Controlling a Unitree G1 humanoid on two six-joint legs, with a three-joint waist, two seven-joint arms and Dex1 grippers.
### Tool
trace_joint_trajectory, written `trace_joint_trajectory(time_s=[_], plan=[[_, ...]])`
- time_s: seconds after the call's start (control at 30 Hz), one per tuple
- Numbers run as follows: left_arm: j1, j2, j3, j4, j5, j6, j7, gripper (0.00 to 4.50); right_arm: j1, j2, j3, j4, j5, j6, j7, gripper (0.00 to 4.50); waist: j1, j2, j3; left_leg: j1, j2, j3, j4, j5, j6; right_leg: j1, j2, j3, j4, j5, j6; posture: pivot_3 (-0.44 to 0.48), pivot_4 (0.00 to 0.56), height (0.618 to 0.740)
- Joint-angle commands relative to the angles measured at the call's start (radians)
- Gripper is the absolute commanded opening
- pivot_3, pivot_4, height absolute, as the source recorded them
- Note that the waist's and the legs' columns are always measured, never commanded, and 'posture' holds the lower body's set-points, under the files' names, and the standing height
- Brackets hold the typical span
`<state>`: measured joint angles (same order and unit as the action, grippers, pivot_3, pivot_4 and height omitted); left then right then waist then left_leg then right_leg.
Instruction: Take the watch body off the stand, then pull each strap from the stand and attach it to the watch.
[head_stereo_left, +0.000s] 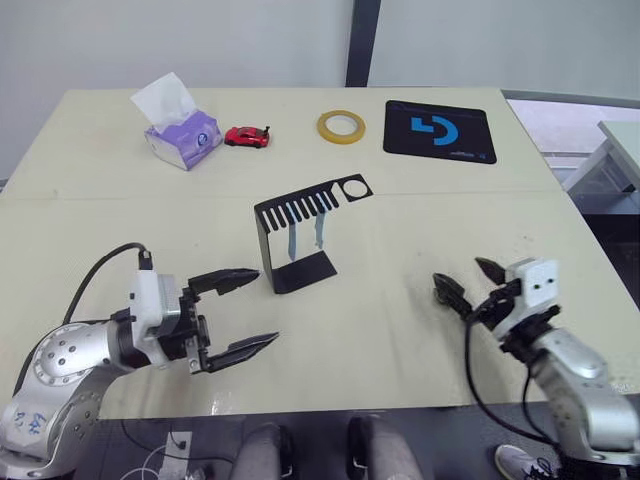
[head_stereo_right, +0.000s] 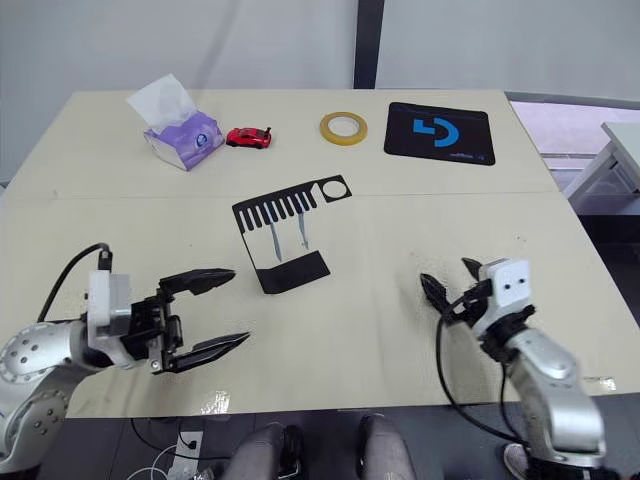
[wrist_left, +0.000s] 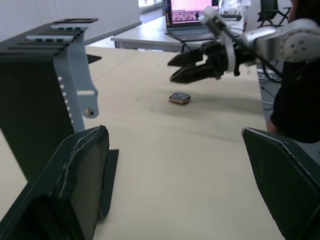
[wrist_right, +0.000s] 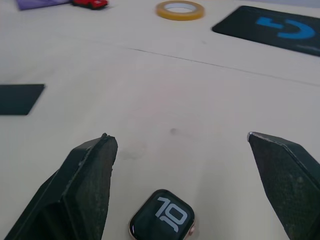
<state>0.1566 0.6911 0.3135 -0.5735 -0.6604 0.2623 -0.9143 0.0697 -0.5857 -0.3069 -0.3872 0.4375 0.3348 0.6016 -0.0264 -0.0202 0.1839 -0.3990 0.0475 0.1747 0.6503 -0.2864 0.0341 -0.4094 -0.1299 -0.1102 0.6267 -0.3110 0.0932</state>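
Note:
The black stand (head_stereo_left: 298, 238) rises mid-table, its slotted top plate pointing to the back right. Two pale straps (head_stereo_left: 292, 240) hang from the slots; the left wrist view shows both straps (wrist_left: 80, 82) close up. The watch body (wrist_right: 162, 216) lies flat on the table with white digits on its screen. It sits just below my right gripper (head_stereo_left: 462, 276), which is open over it and not touching. From the left wrist the watch body (wrist_left: 179, 98) shows under those fingers. My left gripper (head_stereo_left: 263, 306) stands open and empty, front left of the stand.
Along the far edge sit a purple tissue box (head_stereo_left: 180, 135), a red toy car (head_stereo_left: 247, 137), a yellow tape roll (head_stereo_left: 341, 126) and a black mat (head_stereo_left: 440, 130) with a blue logo. The table's front edge runs close behind both grippers.

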Motion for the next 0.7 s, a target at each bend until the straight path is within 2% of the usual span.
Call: trace_joint_trajectory(time_s=[0.03,0.13,0.3,0.5,0.7], plan=[[0.061,-0.038,0.070,0.002,0.045,-0.062,0.043,4.50,0.062,-0.050,-0.087,-0.013,0.040,-0.196,0.202,4.46,0.002,0.000,0.000,0.000,0.000,0.000,0.000,0.000,0.000,0.000,0.000,0.000,0.000,0.000,0.000,0.000,0.150,0.740],[0.125,-0.087,0.106,0.013,0.088,-0.100,0.090,4.50,0.115,-0.056,-0.164,0.054,0.092,-0.278,0.306,4.46,0.001,0.000,0.000,0.001,0.000,0.000,0.000,0.000,0.001,0.002,0.001,-0.001,0.000,0.000,0.000,0.000,0.150,0.740],[0.141,-0.154,0.062,-0.012,0.194,-0.151,0.186,4.50,0.139,-0.058,-0.181,0.132,0.115,-0.395,0.430,4.46,0.004,0.000,0.000,0.010,0.000,-0.001,0.000,-0.005,0.004,0.013,-0.001,-0.002,-0.004,0.000,0.000,0.000,0.150,0.740],[0.106,-0.226,-0.027,-0.069,0.263,-0.130,0.313,4.50,0.060,-0.049,-0.119,0.091,0.188,-0.367,0.469,4.46,0.001,0.000,0.000,0.012,0.001,-0.001,0.000,-0.010,0.002,0.015,-0.002,-0.002,-0.004,0.000,0.000,0.000,0.150,0.740],[0.043,-0.326,-0.185,-0.082,0.457,-0.095,0.504,4.50,-0.002,-0.036,-0.029,0.048,0.195,-0.331,0.447,4.46,0.004,0.000,0.000,0.012,0.001,-0.001,0.001,-0.007,0.004,0.015,-0.002,-0.002,-0.004,0.000,-0.001,0.000,0.150,0.740]])
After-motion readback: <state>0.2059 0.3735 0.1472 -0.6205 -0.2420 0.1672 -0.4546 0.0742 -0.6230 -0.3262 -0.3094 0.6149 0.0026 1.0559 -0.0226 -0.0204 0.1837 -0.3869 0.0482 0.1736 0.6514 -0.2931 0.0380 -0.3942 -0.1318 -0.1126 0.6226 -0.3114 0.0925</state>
